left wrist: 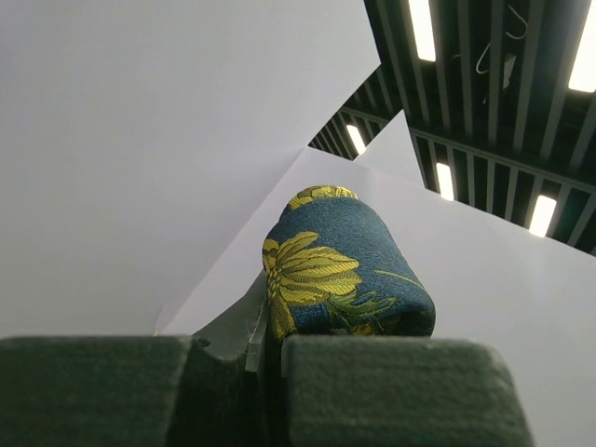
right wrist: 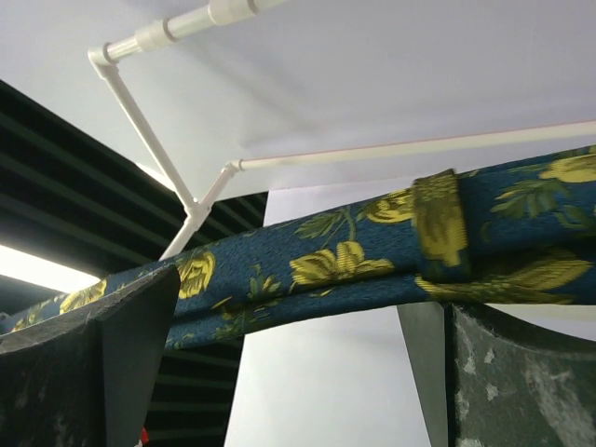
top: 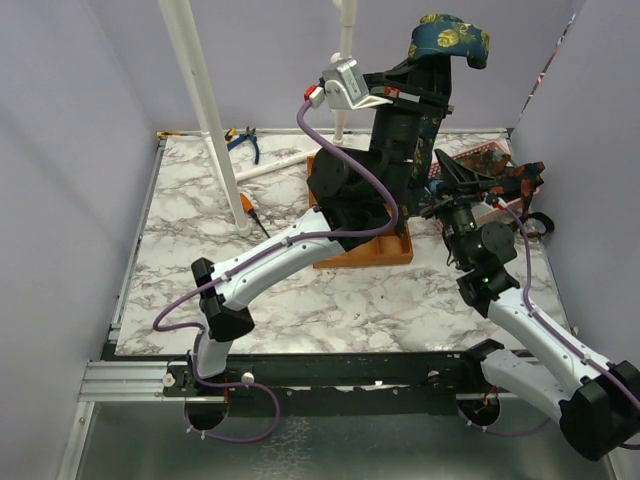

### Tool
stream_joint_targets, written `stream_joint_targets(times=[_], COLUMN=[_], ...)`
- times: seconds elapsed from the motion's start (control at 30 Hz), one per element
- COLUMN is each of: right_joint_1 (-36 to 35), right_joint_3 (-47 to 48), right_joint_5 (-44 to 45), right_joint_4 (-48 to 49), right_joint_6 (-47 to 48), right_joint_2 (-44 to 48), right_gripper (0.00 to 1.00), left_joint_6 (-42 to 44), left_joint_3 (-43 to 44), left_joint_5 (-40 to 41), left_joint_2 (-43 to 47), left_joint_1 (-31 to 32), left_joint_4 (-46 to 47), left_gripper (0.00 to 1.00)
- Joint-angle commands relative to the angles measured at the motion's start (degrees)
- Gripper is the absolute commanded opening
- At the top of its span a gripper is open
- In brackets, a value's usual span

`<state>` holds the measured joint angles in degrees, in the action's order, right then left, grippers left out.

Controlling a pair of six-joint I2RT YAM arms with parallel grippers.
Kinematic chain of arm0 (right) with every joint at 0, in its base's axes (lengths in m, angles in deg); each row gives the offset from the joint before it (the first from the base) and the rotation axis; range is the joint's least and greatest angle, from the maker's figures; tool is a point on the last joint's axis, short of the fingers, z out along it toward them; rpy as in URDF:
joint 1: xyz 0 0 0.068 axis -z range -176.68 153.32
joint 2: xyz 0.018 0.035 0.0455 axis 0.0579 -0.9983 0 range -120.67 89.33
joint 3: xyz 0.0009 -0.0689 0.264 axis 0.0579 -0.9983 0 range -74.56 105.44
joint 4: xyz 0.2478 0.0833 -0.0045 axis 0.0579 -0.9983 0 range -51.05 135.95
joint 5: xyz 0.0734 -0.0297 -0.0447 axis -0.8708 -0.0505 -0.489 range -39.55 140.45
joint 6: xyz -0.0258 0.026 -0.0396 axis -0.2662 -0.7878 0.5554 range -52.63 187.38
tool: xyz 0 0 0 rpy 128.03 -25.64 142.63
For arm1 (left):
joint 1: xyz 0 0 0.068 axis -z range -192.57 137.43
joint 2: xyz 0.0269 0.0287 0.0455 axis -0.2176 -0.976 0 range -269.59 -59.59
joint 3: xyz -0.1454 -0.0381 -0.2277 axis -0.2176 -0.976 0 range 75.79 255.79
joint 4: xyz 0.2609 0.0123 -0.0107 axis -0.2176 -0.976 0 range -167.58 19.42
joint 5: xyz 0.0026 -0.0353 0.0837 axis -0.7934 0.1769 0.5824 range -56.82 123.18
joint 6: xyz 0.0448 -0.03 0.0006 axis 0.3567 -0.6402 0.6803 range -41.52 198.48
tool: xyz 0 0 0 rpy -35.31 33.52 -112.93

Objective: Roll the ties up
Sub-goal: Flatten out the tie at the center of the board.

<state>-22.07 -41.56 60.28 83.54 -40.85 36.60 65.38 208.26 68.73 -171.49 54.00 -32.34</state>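
Note:
My left gripper [top: 440,62] is raised high over the back of the table and is shut on a tie [top: 450,38], navy with yellow flowers, that bulges in a fold above the jaws. In the left wrist view this fold of the tie [left wrist: 346,261] sticks out past my shut left gripper [left wrist: 270,346]. My right gripper [top: 462,172] points upward beside the basket, open. In the right wrist view a doubled length of the tie [right wrist: 345,265] stretches across just beyond my open right gripper [right wrist: 298,372]; nothing lies between the fingers [right wrist: 102,354].
An orange compartment tray [top: 385,255] sits under the left arm. A pink basket [top: 490,158] with more patterned ties [top: 520,180] stands at the back right. A white pipe frame [top: 205,100] rises at the left; pliers [top: 243,140] and a screwdriver [top: 250,212] lie near it.

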Motion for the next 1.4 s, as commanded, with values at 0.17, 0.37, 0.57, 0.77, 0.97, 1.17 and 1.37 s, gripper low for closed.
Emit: stream_joint_targets(times=[0.17,0.37,0.57,0.77,0.97,1.17,1.37], right_joint_1=[1.80,3.10,3.91,6.66,6.57,6.58,6.58], right_joint_3=[2.87,3.73,5.66,20.29,37.11,31.65,11.71], right_joint_5=[-4.77,-5.38,-5.80,-3.67,-5.67,-1.00,-1.08], right_joint_4=[2.57,-1.40,-5.41,-31.49,-54.67,-65.12,-63.27], right_joint_6=[-1.66,-0.91,5.47,43.87,75.29,81.85,78.19], right_joint_2=[-3.92,-3.62,-2.08,6.37,7.73,12.92,22.94], right_gripper=[0.94,0.62,0.11,0.00,0.00,0.00,0.00], left_joint_6=[-4.99,-5.29,-3.39,1.93,1.90,-18.39,-36.74], left_joint_3=[-8.74,-16.82,-27.48,-49.00,-80.69,-97.15,-108.52], left_joint_5=[-3.07,-2.98,-0.53,1.96,10.80,18.84,20.32], left_joint_2=[7.96,13.08,19.70,35.80,61.54,80.25,102.13], left_joint_1=[0.75,0.93,0.91,1.00,1.20,1.26,1.29], left_joint_4=[1.93,3.72,6.32,6.63,-2.48,-36.78,-56.92], left_gripper=[0.00,0.00,0.00,0.02,0.56,0.99,0.99])
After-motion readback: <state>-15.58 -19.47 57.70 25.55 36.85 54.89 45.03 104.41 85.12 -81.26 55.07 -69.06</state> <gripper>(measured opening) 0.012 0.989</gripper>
